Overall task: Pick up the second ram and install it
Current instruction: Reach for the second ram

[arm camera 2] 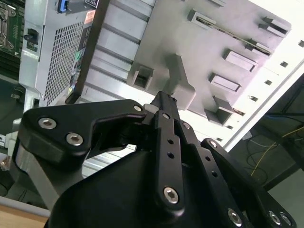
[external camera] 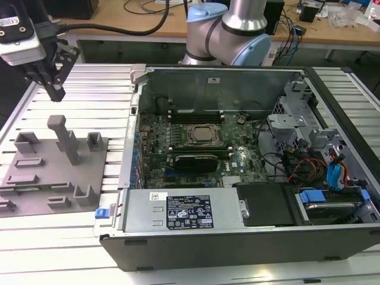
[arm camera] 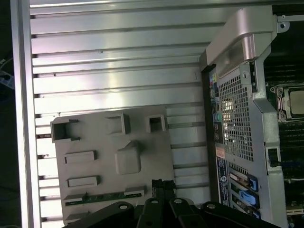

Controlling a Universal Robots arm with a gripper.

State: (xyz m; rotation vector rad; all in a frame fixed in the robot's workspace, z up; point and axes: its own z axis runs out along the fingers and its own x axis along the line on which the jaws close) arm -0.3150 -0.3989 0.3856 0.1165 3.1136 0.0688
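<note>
Green memory stick (arm camera: 110, 195): on edge in grey tray (arm camera: 95, 137), near gripper (arm camera: 163, 183).
Jaws: pinched narrow, empty, above the tray.

A slatted aluminium table (external camera: 101, 98) carries an open computer case (external camera: 237, 252) and, just beside it at the exterior view's left, a grey fixture plate (external camera: 41, 178) with an upright post (external camera: 64, 138). Inside the case, the motherboard (external camera: 243, 159) holds a square processor socket (external camera: 203, 134) and a black card (external camera: 193, 161). A grey power supply (external camera: 184, 212) lies along the near wall. Blue cables (external camera: 334, 173) run at the exterior view's right.
</note>
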